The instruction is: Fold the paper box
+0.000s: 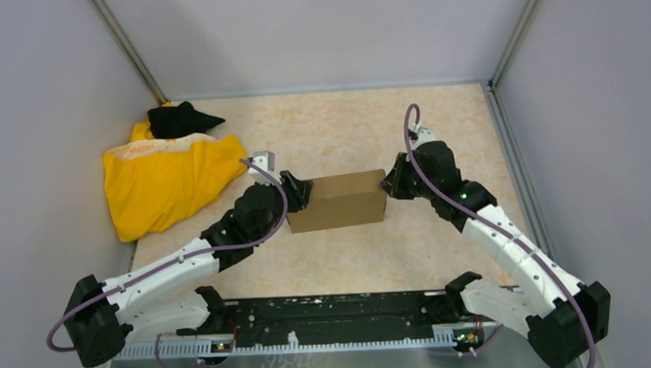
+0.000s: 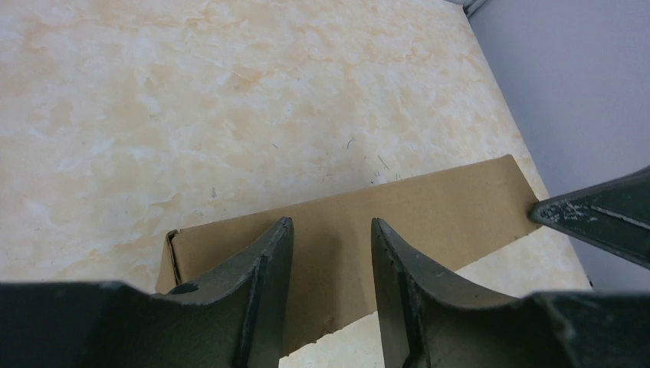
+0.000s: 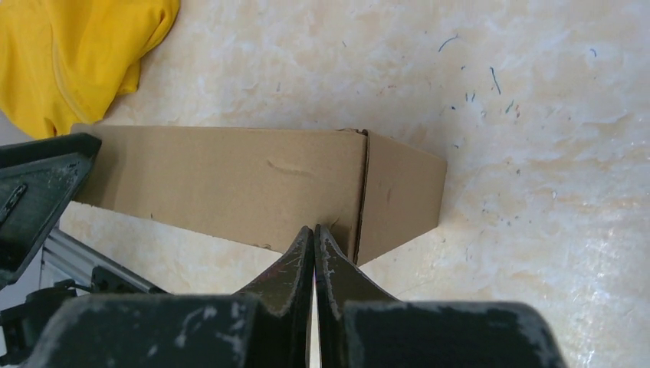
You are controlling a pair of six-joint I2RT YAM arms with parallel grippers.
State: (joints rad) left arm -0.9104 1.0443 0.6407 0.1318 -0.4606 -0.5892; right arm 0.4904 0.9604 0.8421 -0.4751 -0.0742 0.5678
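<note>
The paper box point(image 1: 337, 202) is a closed, tall brown cardboard box in the middle of the table. My left gripper point(image 1: 306, 193) is at its left end, open, and the box top point(image 2: 429, 215) shows through the gap between its fingers point(image 2: 268, 261). Nothing is pinched between them. My right gripper point(image 1: 386, 184) is at the box's right end. In the right wrist view it point(image 3: 315, 228) is shut, its tips touching the box point(image 3: 230, 180) beside the end fold. It holds nothing.
A crumpled yellow cloth point(image 1: 164, 178) lies at the far left with a black item point(image 1: 182, 118) on top. Grey walls enclose the table on three sides. The black mounting rail point(image 1: 336, 320) runs along the near edge.
</note>
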